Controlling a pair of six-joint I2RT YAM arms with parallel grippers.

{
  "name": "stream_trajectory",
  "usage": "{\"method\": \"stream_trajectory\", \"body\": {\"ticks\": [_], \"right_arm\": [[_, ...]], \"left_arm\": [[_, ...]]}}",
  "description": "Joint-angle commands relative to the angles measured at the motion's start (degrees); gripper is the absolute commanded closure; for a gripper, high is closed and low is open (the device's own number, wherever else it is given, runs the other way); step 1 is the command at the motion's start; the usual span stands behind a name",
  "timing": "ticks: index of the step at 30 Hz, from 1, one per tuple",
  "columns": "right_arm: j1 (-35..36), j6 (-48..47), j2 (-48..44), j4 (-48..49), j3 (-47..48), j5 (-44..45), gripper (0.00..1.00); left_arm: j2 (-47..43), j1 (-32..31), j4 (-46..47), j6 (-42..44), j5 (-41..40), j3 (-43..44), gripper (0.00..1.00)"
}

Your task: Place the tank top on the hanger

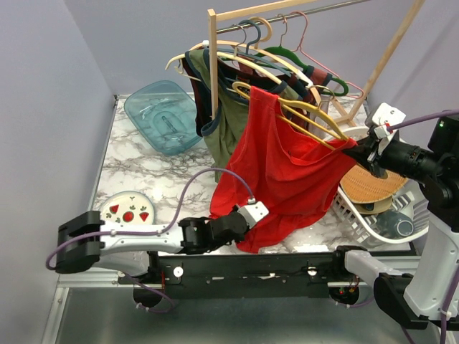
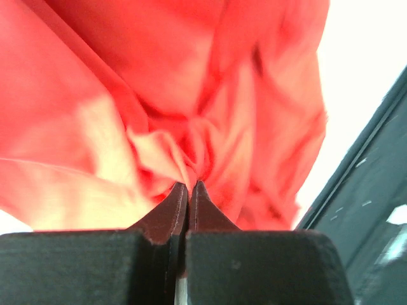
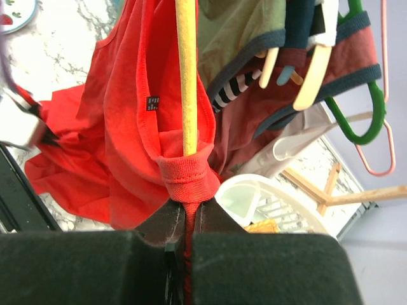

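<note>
Pinching low on the bright red thin-fabric tank top (image 1: 287,161) with the shut left claw (image 2: 189,185) by the near edge of the desk (image 1: 143,172), likely to straighten it; clamping strap and thin mustard-yellow hanger (image 3: 186,76) in the right claw (image 3: 189,206), aloft near the right edge.

The tank top (image 1: 276,161) hangs from the yellow hanger (image 1: 308,115), which is tilted in the air in front of the rack (image 1: 213,64). The right gripper (image 1: 356,149) grips the hanger's right end, where red cloth wraps it. The left gripper (image 1: 244,218) meets the top's near hem. A blue tub (image 1: 161,115) sits far left, a plate (image 1: 129,209) near left and a white basket (image 1: 373,222) on the right.
</note>
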Motion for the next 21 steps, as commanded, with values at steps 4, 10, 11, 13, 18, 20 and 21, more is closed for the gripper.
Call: {"method": "stream_trajectory", "body": {"ticks": [4, 10, 11, 13, 18, 20, 21], "right_arm": [[-3.08, 5.85, -2.43, 4.7, 3.57, 8.95, 1.0], [-4.92, 8.23, -2.44, 9.01, 8.14, 14.49, 0.99], [-5.19, 8.32, -2.35, 9.36, 8.93, 15.11, 0.99], [-5.36, 9.89, -2.08, 11.82, 11.38, 18.88, 1.0], [-5.54, 14.2, -1.38, 19.28, 14.91, 31.08, 0.99], [-5.63, 14.91, -1.12, 20.61, 16.13, 33.12, 0.99], [-5.63, 15.34, -1.2, 21.75, 16.32, 34.44, 0.99]], "left_arm": [[-8.3, 0.28, -13.62, 15.69, 1.15, 22.64, 1.0], [-0.85, 1.16, -21.72, 23.52, 5.98, 47.78, 1.0], [0.13, 1.24, -21.89, 24.58, 6.86, 50.44, 1.0], [3.28, 1.33, -21.98, 26.94, 9.67, 57.81, 1.0], [10.24, 1.86, -20.5, 31.08, 13.81, 70.76, 1.0], [14.28, 2.12, -20.32, 32.23, 15.91, 76.9, 1.0], [15.59, 2.12, -20.23, 32.41, 16.7, 79.19, 1.0]]}}
